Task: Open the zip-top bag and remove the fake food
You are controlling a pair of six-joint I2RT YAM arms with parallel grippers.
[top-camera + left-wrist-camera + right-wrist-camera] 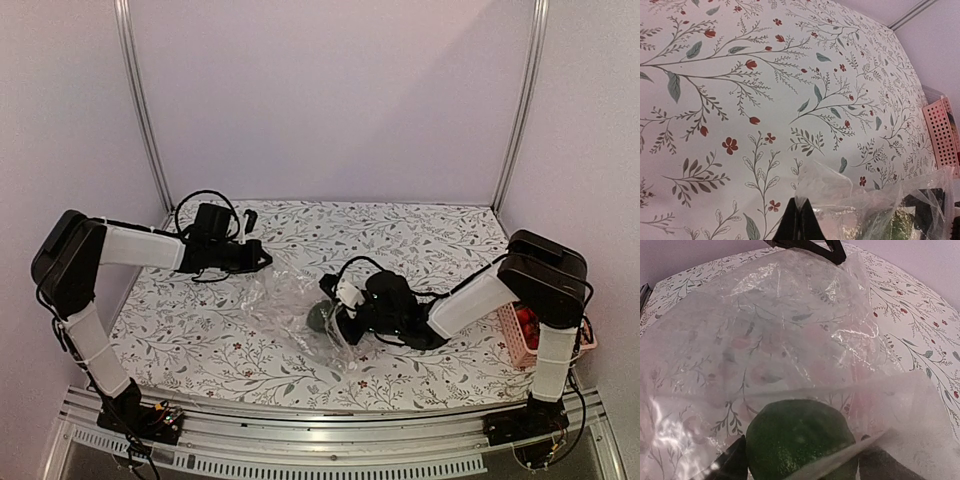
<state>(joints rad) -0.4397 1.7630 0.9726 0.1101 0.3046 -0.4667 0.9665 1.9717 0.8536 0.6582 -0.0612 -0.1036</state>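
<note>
1. Your left jaws are shut tight on a thin edge of the zip-top bag (285, 305), at about 10 o'clock from the bag's middle. They hold that edge up off the counter (420, 230).
2. Your right jaws sit at the bag's 3 o'clock side and stand wide, with the green fake food (800, 440) between the fingers (732, 464). You cannot tell whether they press on it or only flank it.
3. The green piece lies at the bag's mouth, near the counter's middle, with a fold of film across its front.
4. First risk: that fold may get caught between a finger and the piece. A pull toward 3 o'clock would then drag the whole bag and could strip it from the left jaws' small pinch.
5. Second risk: the piece is round and looks smooth. A shallow or off-centre hold could squeeze it out and send it rolling.
6. A pink basket (515, 340) stands at the counter's 3 o'clock edge, well apart from the bag, with red pieces (526, 322) in it. Your right arm's own forearm lies between bag and basket, and its wrist cables hang near the loose film.
</note>
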